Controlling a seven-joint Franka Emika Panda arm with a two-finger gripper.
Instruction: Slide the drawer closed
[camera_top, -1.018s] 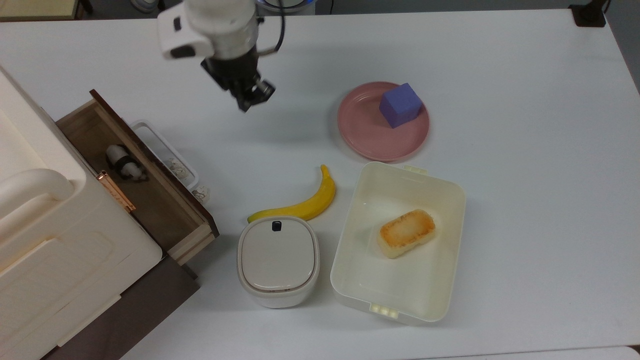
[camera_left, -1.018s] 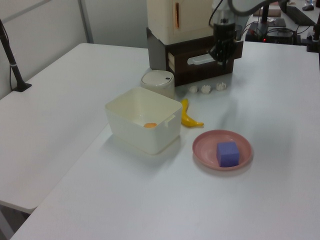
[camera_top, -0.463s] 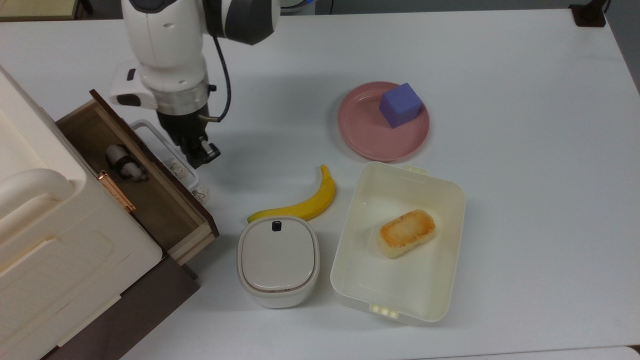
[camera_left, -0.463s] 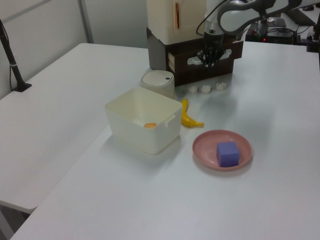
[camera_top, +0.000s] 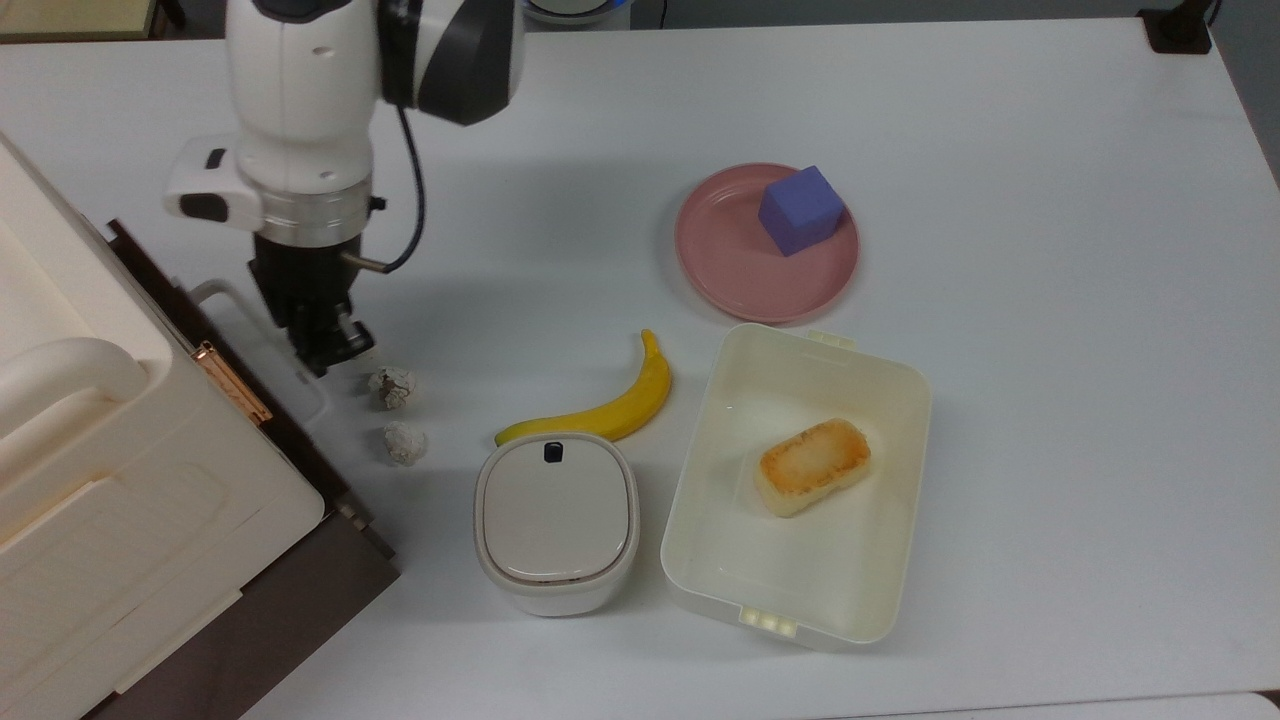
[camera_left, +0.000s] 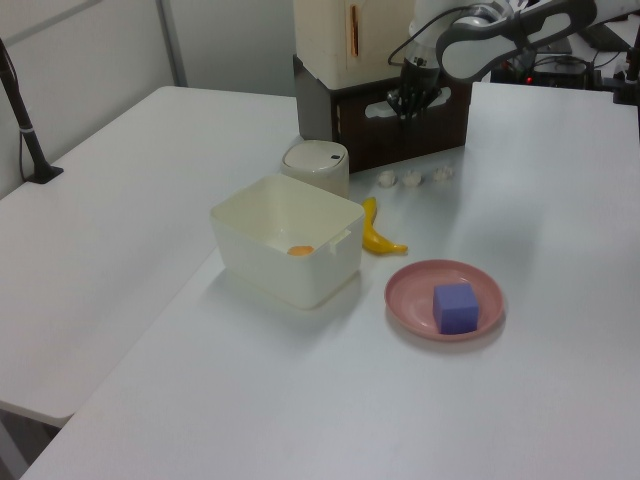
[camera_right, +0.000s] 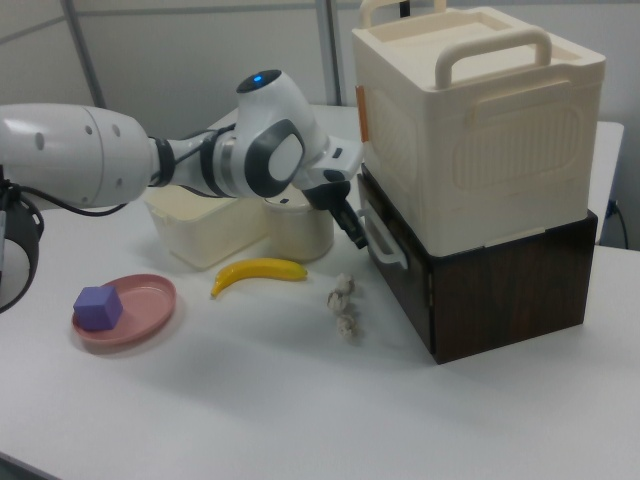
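My fingers (camera_top: 335, 345), together as far as I can judge, press by the white handle of the drawer (camera_right: 392, 268), now seemingly flush under the cream cabinet (camera_right: 470, 120) (rigid wood, light, slides easily; push the flat front).

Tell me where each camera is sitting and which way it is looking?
Top view: sits above, looking straight down on the table; the arm hangs over the gripper beside the drawer.
Left view: sits raised well above the table, looking down across it toward the cabinet; the arm reaches in from the left view's right.
Right view: sits raised above the table, looking down at the cabinet's side, with the drawer's front at a steep slant; the arm comes from the right view's left.
All three share the banana, the pink plate and the purple cube.
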